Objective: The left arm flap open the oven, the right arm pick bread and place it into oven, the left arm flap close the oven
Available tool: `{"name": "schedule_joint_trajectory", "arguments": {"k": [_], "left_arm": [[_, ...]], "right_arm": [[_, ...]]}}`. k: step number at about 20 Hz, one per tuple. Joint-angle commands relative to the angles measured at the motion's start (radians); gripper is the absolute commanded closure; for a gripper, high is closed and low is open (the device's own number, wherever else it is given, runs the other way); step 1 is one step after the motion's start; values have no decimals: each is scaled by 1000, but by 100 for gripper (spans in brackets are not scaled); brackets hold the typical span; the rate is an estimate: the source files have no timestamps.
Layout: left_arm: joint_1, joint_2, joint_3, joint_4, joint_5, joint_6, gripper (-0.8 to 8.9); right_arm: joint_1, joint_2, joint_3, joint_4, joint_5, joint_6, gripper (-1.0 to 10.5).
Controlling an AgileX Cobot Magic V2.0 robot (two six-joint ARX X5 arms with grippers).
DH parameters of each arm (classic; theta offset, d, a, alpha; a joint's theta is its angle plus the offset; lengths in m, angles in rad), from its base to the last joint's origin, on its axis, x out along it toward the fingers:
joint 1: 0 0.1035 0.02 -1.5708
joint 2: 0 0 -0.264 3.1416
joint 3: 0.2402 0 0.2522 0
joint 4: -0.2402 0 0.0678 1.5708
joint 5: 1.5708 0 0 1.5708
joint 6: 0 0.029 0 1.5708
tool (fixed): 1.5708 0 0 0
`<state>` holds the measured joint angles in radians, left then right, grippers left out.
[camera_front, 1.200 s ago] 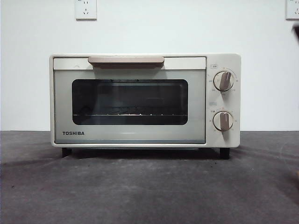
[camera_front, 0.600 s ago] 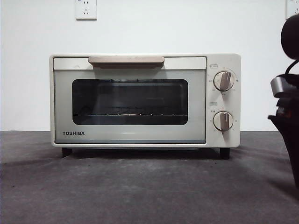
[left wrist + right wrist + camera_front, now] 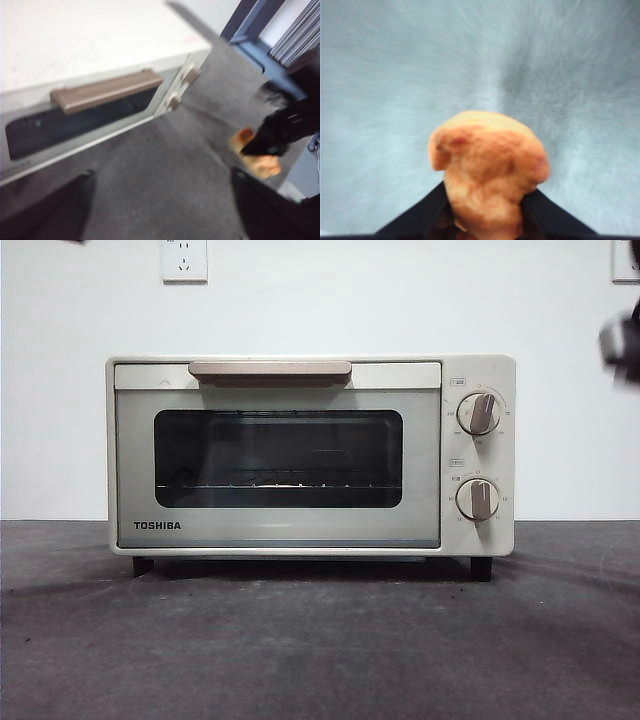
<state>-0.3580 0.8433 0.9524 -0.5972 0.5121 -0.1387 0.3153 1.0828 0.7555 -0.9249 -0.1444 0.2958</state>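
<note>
The cream TOSHIBA oven (image 3: 280, 530) stands in the middle of the table with its door shut and its beige handle (image 3: 270, 369) on top. My left gripper (image 3: 160, 210) is open and empty. It hovers in front of and above the oven (image 3: 90, 35), near the handle (image 3: 105, 90). My right gripper (image 3: 485, 210) is shut on the golden-orange bread (image 3: 487, 165) and holds it above the table. The left wrist view shows the right gripper (image 3: 280, 135) with the bread (image 3: 262, 165) off to the oven's knob side. In the front view only a blurred dark arm part (image 3: 625, 340) shows at the right edge.
The oven's two beige knobs (image 3: 478, 413) sit on its right side. The dark grey table (image 3: 320, 640) stretches in front of the oven. A wall socket (image 3: 184, 260) is on the white wall behind. A blue frame (image 3: 255, 45) stands beyond the table's side.
The dark arm that filled the right edge of the front view half a second ago has moved up. Only a blurred piece of it shows now. The oven has not moved.
</note>
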Motion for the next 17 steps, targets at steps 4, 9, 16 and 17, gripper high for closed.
{"name": "schedule_joint_trajectory", "arguments": {"k": [4, 9, 16, 17], "left_arm": [[-16, 227, 157, -15, -10, 44, 777], [-55, 455, 316, -6, -113, 203, 804], [-91, 612, 370, 72, -157, 283, 804], [-95, 623, 370, 75, -167, 287, 804]], "right_arm": [[6, -252, 76, -77, -39, 5, 831], [6, -449, 78, -62, -69, 7, 831], [6, -558, 78, -45, -68, 8, 831], [6, -558, 78, -46, -68, 9, 831]]}}
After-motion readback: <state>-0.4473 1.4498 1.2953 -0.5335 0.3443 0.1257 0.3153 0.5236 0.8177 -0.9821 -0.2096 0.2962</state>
